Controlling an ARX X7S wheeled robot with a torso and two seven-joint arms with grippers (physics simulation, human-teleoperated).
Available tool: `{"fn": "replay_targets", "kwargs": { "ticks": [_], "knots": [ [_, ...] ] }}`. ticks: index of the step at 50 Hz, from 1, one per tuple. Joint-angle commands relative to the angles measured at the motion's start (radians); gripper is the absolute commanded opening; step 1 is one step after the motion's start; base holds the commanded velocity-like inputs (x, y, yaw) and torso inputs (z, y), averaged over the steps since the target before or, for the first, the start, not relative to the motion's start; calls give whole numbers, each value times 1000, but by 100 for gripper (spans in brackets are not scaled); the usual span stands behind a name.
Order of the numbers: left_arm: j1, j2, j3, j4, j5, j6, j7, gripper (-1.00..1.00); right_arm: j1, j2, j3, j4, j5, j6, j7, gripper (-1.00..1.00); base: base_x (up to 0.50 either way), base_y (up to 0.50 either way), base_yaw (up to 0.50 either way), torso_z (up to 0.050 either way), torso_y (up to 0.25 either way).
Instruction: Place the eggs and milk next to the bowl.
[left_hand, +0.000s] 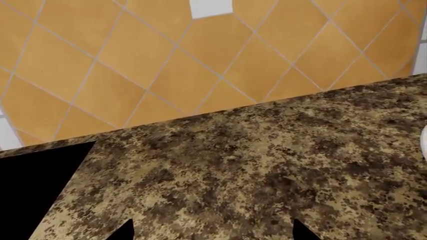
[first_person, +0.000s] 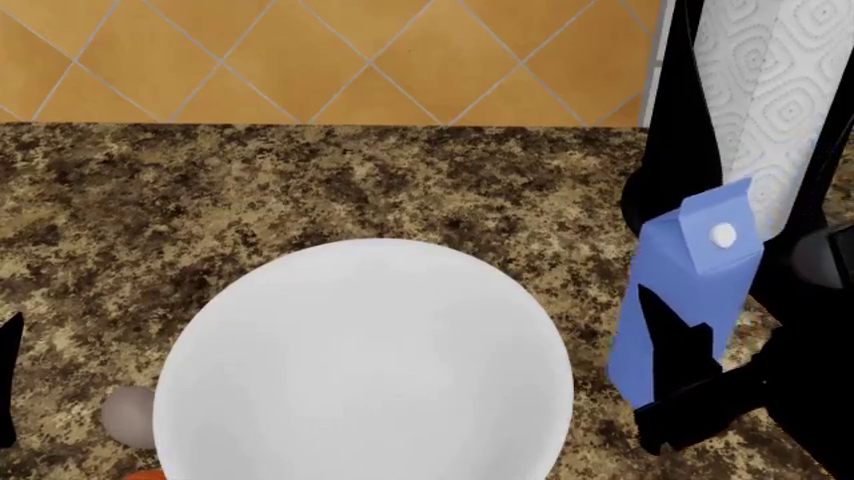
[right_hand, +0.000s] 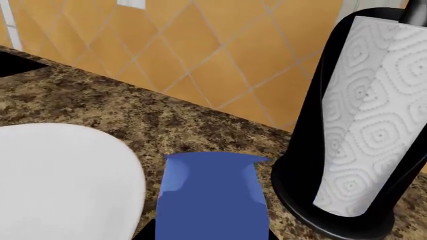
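Note:
The large white bowl (first_person: 367, 360) fills the lower middle of the head view and also shows in the right wrist view (right_hand: 60, 180). The blue milk carton (first_person: 687, 290) with its white cap stands slightly tilted just right of the bowl. My right gripper (first_person: 674, 375) is shut on it, a black finger on each side (right_hand: 207, 235). The pale egg (first_person: 130, 415) lies at the bowl's left, with a sliver of the orange egg (first_person: 144, 474) below it. My left gripper (left_hand: 213, 235) is open and empty over bare counter.
A white patterned paper-towel roll (first_person: 767, 100) on a black stand (right_hand: 320, 200) stands close behind and right of the carton. The orange tiled wall (first_person: 334, 50) backs the speckled counter (first_person: 267, 200). A black area (left_hand: 33, 185) shows in the left wrist view.

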Motion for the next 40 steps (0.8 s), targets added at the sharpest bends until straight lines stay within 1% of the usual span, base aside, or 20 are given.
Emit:
{"fn": "replay_targets", "kwargs": {
  "ticks": [1, 23, 40],
  "knots": [
    [0, -1, 2, 0, 2, 1, 1, 100, -36, 9, 8, -32, -16, -44, -64, -100, 0, 0, 0, 0, 0],
    [1, 0, 0, 0, 1, 3, -2, 100, -35, 2, -19, -19, -32, -59, -81, -100, 0, 0, 0, 0, 0],
    [1, -1, 2, 0, 5, 7, 1, 100, -92, -1, 2, -24, -33, -89, -81, -100, 0, 0, 0, 0, 1]
  ]
}}
